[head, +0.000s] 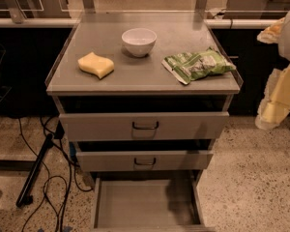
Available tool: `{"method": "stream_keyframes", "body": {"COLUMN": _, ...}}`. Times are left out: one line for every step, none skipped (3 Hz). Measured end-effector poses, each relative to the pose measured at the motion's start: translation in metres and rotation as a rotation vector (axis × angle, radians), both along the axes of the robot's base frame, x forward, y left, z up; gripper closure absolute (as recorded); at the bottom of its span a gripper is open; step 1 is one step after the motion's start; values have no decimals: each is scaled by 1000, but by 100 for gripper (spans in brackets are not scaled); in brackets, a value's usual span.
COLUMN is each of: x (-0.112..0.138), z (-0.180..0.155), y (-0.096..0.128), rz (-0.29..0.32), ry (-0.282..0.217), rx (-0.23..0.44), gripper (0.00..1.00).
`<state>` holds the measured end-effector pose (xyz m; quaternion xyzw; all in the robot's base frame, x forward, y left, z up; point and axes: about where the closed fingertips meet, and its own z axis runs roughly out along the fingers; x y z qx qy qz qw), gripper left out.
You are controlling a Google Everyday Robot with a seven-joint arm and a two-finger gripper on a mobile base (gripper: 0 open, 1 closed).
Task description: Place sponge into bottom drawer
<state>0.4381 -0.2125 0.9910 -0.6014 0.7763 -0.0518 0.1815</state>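
The pale yellow sponge [96, 65] lies on the left of the grey cabinet top [145, 83], left of and a little nearer than a white bowl [138, 41]. The bottom drawer [144, 204] is pulled out at the foot of the cabinet; its flat grey floor holds nothing. My gripper [275, 100] hangs at the far right edge of the view, off the cabinet's right side and well away from the sponge, with nothing seen in it.
A green snack bag [199, 65] lies on the right of the cabinet top. The two upper drawers [145, 125] with dark handles stand slightly open. Black cables [48, 178] trail on the speckled floor at left. A glass partition stands behind the cabinet.
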Motion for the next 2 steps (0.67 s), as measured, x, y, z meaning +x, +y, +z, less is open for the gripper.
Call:
{"method": "stream_keyframes", "body": {"x": 0, "z": 0, "y": 0, "rz": 0, "ry": 0, "rx": 0, "gripper": 0}}
{"method": "stream_keyframes", "body": {"x": -5, "z": -1, "y": 12, "rz": 14, "ry": -3, "rx": -5, "gripper": 0}}
